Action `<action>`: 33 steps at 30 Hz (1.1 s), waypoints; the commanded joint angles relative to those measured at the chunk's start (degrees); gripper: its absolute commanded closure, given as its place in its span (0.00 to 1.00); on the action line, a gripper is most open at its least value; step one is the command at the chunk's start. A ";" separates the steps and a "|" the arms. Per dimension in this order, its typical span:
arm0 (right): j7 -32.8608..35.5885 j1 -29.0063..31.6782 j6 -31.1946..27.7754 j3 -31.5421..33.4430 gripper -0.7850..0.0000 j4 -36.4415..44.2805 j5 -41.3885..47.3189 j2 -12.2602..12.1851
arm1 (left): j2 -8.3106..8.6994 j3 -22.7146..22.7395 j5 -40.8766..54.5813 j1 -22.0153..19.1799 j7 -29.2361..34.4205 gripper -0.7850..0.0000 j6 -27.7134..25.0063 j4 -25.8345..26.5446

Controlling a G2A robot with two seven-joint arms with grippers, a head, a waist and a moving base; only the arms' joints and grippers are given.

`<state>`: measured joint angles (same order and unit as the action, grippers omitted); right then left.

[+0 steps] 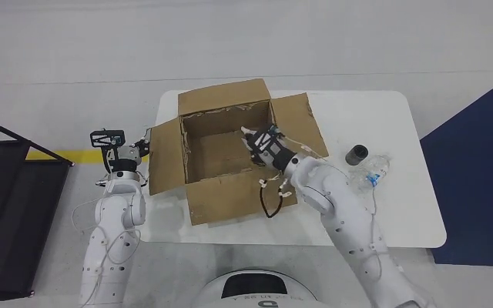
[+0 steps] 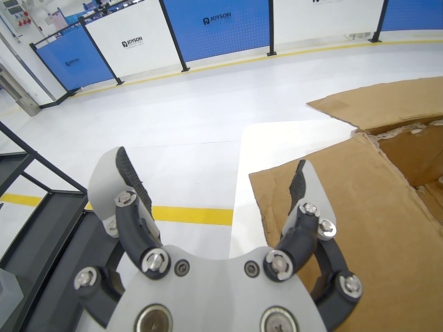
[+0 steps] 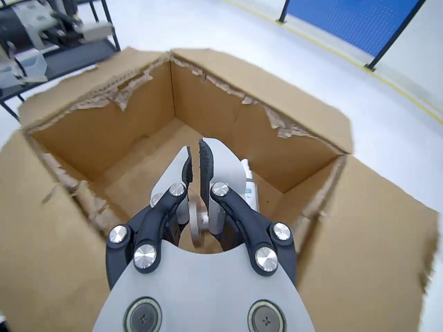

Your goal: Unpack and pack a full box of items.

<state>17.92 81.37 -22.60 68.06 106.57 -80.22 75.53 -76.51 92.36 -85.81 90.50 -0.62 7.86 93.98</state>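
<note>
Two claws are working around one open cardboard box (image 1: 231,196), which is sitting on the left part of the white tabletop (image 1: 370,115) with its four flaps spread outward. The right claw (image 1: 258,146) is hanging inside the box, close to the wall on the robot's right side. In the right wrist view its fingers (image 3: 207,160) are pointing nearly level toward the far side of the box, drawn almost together with only a thin slit between the pads and nothing gripped.

A white tube (image 3: 250,183) is lying on the box floor just beside that claw, partly hidden behind one finger. It is hard to say whether the two are touching.

The left claw (image 1: 137,145) is hovering outside the box, by the outer edge of the left flap (image 2: 363,226). It is gaping wide and holding nothing, with one finger over the flap's edge and the other out past the tabletop's edge.

Beyond the right flap, a dark cylinder (image 1: 357,155) is standing on the tabletop, and a clear bottle (image 1: 376,169) is lying just beside it. A black rack (image 1: 23,200) is standing on the floor to the robot's left.
</note>
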 commanded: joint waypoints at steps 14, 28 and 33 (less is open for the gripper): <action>10.36 1.92 2.95 1.22 0.68 5.50 1.92 -0.50 | 0.00 0.00 0.00 0.00 0.00 0.00 0.00 0.00; 34.46 -26.90 11.14 -16.56 0.24 -21.51 9.06 4.67 | 0.00 0.00 0.00 0.00 0.00 0.00 0.00 0.00; 36.29 -31.65 13.38 -20.07 0.28 -28.74 8.66 6.22 | 0.00 0.00 0.00 0.00 0.00 0.00 0.00 0.00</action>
<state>54.32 50.54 -9.01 48.48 79.32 -71.91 81.52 -76.51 92.36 -85.81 90.50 -0.62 7.86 93.98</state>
